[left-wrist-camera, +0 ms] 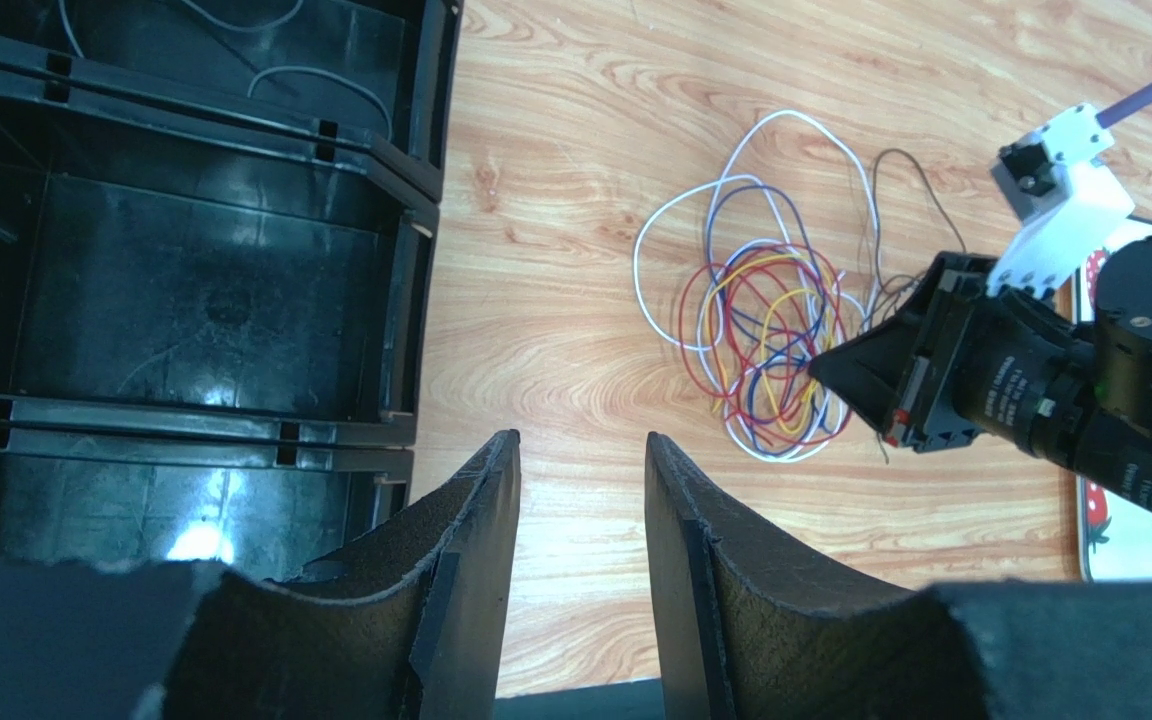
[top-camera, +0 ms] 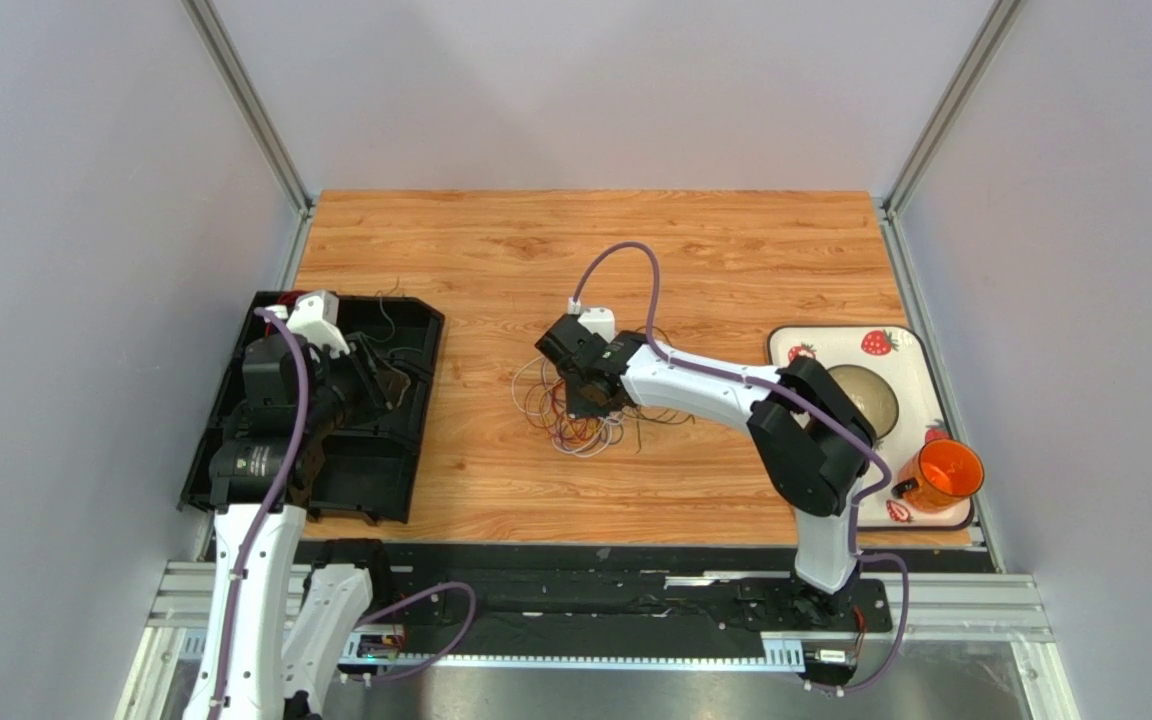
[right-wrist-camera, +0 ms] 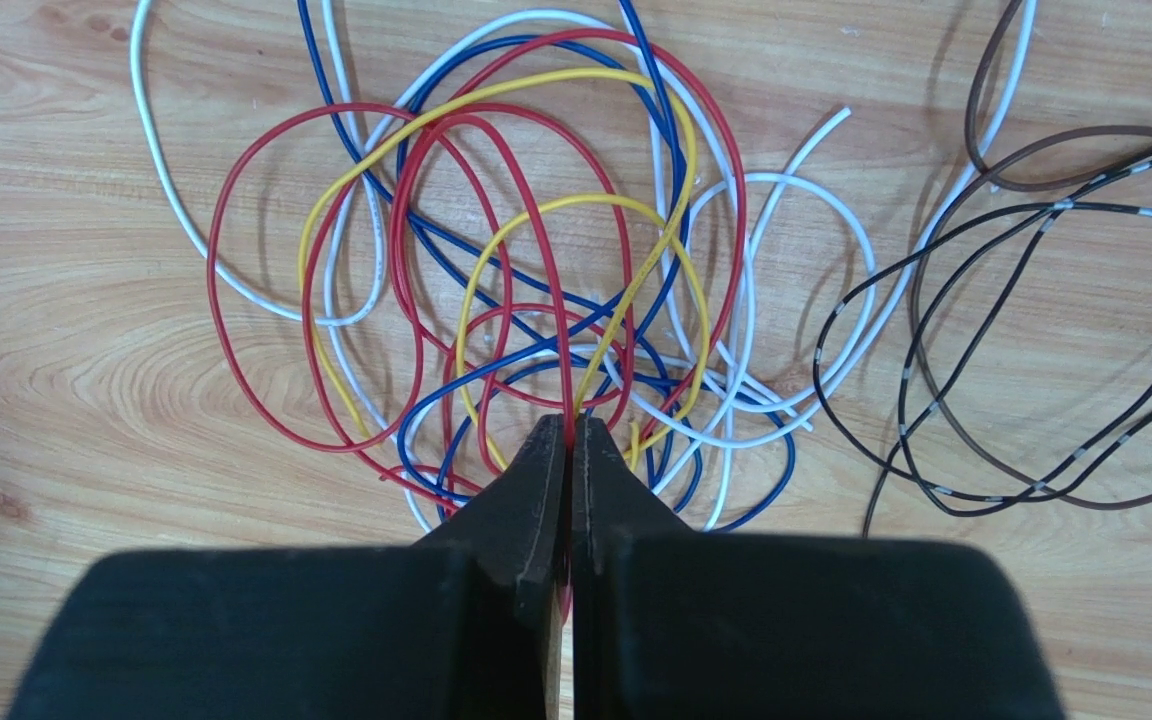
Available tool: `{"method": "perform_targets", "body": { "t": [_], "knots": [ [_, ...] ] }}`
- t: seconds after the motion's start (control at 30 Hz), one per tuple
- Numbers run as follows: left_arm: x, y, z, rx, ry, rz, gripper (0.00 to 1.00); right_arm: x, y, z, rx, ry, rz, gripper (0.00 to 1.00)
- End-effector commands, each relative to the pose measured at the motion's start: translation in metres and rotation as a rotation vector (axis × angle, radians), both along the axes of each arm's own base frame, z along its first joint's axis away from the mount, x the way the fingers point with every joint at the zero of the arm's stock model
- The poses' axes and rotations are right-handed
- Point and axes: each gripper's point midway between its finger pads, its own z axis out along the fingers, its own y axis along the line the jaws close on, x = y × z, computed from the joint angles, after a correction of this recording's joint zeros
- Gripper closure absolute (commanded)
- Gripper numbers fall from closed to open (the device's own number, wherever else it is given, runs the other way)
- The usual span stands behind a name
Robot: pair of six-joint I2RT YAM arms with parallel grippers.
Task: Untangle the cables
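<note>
The cables (top-camera: 582, 423) lie as a loose tangle of thin red, yellow, blue and white wires (right-wrist-camera: 537, 285) in the middle of the wooden table. My right gripper (right-wrist-camera: 569, 431) is down at the tangle's near edge, shut on a red wire that runs in between its fingertips. The left wrist view shows that gripper (left-wrist-camera: 826, 368) at the right side of the bunch (left-wrist-camera: 760, 338). Separate dark brown and black wires (right-wrist-camera: 1018, 353) loop to the right of the coloured ones. My left gripper (left-wrist-camera: 579, 446) hangs open and holds nothing, above the black tray (left-wrist-camera: 207, 300), apart from the cables.
A black compartment tray (top-camera: 387, 480) with a few thin wires in it sits at the table's left. A white strawberry-print tray (top-camera: 898, 348) at the right carries a bowl (top-camera: 871, 398) and an orange cup (top-camera: 947, 473). Bare wood surrounds the tangle.
</note>
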Motion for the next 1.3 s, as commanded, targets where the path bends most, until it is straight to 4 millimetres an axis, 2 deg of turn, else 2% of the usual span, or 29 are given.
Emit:
{"method": "perform_targets", "body": {
  "t": [0.0,0.07,0.1,0.2,0.23,0.27,0.33,0.37,0.4,0.43,0.47,0.5,0.53,0.6,0.63,0.7,0.73,0.77,0.8,0.83,0.93,1.0,1.1,1.17,1.2,1.27],
  "knots": [
    [0.005,-0.001,0.004,0.013,-0.02,-0.021,0.55,0.015,0.023,0.052,0.08,-0.085,0.048,1.0],
    [0.004,-0.002,0.003,0.011,-0.019,-0.02,0.55,0.015,0.036,0.095,0.16,-0.133,0.111,1.0],
    [0.005,-0.001,0.004,0.01,-0.02,-0.018,0.55,0.018,0.047,0.129,0.217,-0.18,0.136,1.0],
    [0.005,-0.001,0.004,0.01,-0.021,-0.018,0.56,0.016,0.057,0.214,0.351,-0.298,0.19,1.0],
    [0.005,-0.001,0.004,0.012,-0.022,-0.019,0.56,0.014,0.057,0.231,0.382,-0.322,0.204,1.0],
    [0.004,-0.001,0.003,0.013,-0.021,-0.016,0.56,0.01,0.053,0.26,0.432,-0.372,0.208,1.0],
    [0.004,-0.001,0.004,0.012,-0.024,-0.014,0.56,0.005,0.048,0.285,0.484,-0.42,0.215,1.0],
    [0.004,0.0,0.004,0.014,-0.025,-0.011,0.56,0.0,0.044,0.313,0.546,-0.476,0.233,1.0],
    [0.004,0.0,0.004,0.014,-0.025,-0.009,0.56,-0.006,0.042,0.325,0.58,-0.5,0.252,1.0],
    [0.004,0.0,0.005,0.014,-0.028,-0.009,0.56,-0.011,0.041,0.324,0.597,-0.499,0.272,1.0],
    [0.004,0.001,0.004,0.015,-0.027,-0.008,0.56,-0.017,0.032,0.346,0.641,-0.555,0.277,1.0],
    [0.004,0.0,0.004,0.013,-0.024,-0.007,0.56,-0.018,0.027,0.348,0.641,-0.574,0.271,1.0],
    [0.004,0.0,0.004,0.015,-0.025,-0.01,0.56,-0.014,0.02,0.329,0.599,-0.582,0.243,1.0],
    [0.004,0.0,0.005,0.015,-0.027,-0.01,0.56,-0.013,-0.004,0.327,0.569,-0.63,0.193,1.0],
    [0.004,0.001,0.004,0.015,-0.027,-0.006,0.56,-0.01,-0.01,0.318,0.552,-0.632,0.178,1.0],
    [0.005,0.0,0.004,0.012,-0.027,-0.01,0.56,-0.009,-0.018,0.326,0.55,-0.657,0.2,1.0],
    [0.005,-0.001,0.004,0.011,-0.029,-0.015,0.56,-0.013,-0.014,0.331,0.555,-0.659,0.247,1.0],
    [0.005,-0.003,0.006,0.006,-0.033,-0.024,0.56,-0.017,-0.013,0.357,0.586,-0.701,0.279,1.0],
    [0.005,-0.003,0.004,0.002,-0.029,-0.027,0.56,-0.022,-0.009,0.369,0.591,-0.729,0.346,1.0],
    [0.005,-0.003,0.005,0.002,-0.032,-0.027,0.56,-0.026,-0.009,0.392,0.625,-0.781,0.365,1.0],
    [0.005,-0.003,0.005,0.005,-0.031,-0.027,0.56,-0.037,-0.015,0.458,0.725,-0.954,0.411,1.0],
    [0.004,-0.003,0.005,0.005,-0.03,-0.024,0.56,-0.044,-0.021,0.491,0.776,-1.032,0.416,1.0],
    [0.003,-0.003,0.007,0.006,-0.04,-0.024,0.56,-0.046,-0.018,0.516,0.815,-1.086,0.434,1.0],
    [0.003,-0.003,0.009,0.006,-0.05,-0.024,0.56,-0.042,-0.013,0.512,0.817,-1.071,0.43,1.0],
    [0.002,-0.004,0.01,0.004,-0.055,-0.029,0.56,-0.037,-0.009,0.496,0.798,-1.041,0.42,1.0],
    [0.001,-0.005,0.013,0.001,-0.07,-0.04,0.56,-0.034,-0.01,0.479,0.796,-1.011,0.39,1.0]
  ]
}}
